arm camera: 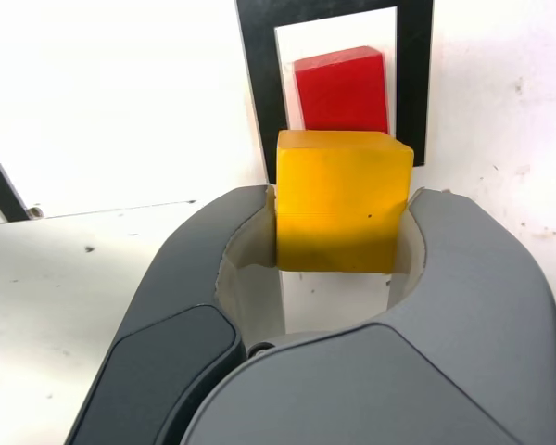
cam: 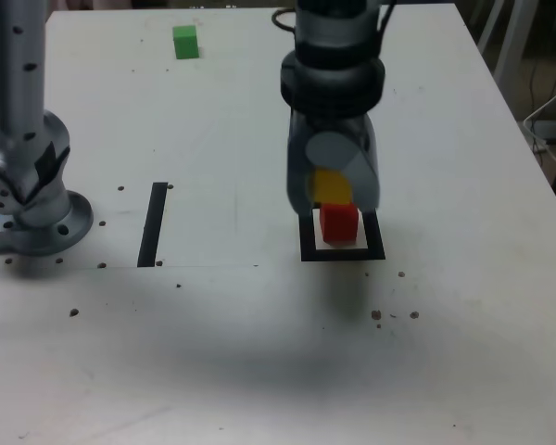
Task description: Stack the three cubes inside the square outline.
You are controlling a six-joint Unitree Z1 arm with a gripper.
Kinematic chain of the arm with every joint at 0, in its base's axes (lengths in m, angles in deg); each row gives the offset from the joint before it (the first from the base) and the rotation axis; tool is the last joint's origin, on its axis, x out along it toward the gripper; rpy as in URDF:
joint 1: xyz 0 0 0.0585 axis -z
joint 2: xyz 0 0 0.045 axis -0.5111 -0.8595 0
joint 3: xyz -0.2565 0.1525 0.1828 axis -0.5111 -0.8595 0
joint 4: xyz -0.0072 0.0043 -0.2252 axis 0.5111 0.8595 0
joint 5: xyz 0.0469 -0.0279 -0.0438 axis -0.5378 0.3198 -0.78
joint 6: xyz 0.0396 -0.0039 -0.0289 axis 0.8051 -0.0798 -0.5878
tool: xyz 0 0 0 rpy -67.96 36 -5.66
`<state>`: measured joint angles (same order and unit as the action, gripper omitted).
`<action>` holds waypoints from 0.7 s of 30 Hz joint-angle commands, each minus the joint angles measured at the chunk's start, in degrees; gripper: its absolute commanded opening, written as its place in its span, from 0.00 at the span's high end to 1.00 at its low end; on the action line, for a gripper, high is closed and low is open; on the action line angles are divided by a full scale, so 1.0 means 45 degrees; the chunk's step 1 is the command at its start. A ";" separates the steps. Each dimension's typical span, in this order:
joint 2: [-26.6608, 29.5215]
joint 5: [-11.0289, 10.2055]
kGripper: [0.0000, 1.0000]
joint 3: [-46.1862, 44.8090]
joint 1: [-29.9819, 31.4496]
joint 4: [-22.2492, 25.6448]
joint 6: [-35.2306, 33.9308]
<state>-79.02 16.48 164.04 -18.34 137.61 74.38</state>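
Note:
The red cube (cam: 338, 223) (arm camera: 342, 90) sits inside the square outline (cam: 344, 253) (arm camera: 258, 102) on the white table. My gripper (cam: 334, 190) (arm camera: 344, 199) hangs just above and behind it, shut on the yellow cube (cam: 331, 185) (arm camera: 344, 199), which is pinched between the two grey jaws. The yellow cube is held slightly higher than the red one and does not rest on it. The green cube (cam: 185, 41) lies alone at the far side of the table, toward the exterior view's left.
A straight black strip (cam: 153, 223) (arm camera: 0, 181) is taped to the table at the exterior view's left of the outline. The arm's grey base (cam: 32, 176) stands at the exterior view's far left. Small dark specks dot the table surface.

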 commanded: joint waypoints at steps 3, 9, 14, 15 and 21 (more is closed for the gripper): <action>-0.0457 -0.0233 0.75 0.0103 -0.0007 -0.0219 -0.0176; -0.0891 -0.0600 0.75 0.0228 -0.0068 -0.0302 -0.0307; -0.0913 -0.1007 0.75 0.0210 -0.0137 -0.0235 -0.0538; -0.0907 -0.1050 0.75 0.0193 -0.0154 -0.0227 -0.0563; -0.0854 -0.1063 0.75 0.0093 -0.0225 -0.0230 -0.0586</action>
<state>-83.03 11.61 164.54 -19.19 136.52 71.81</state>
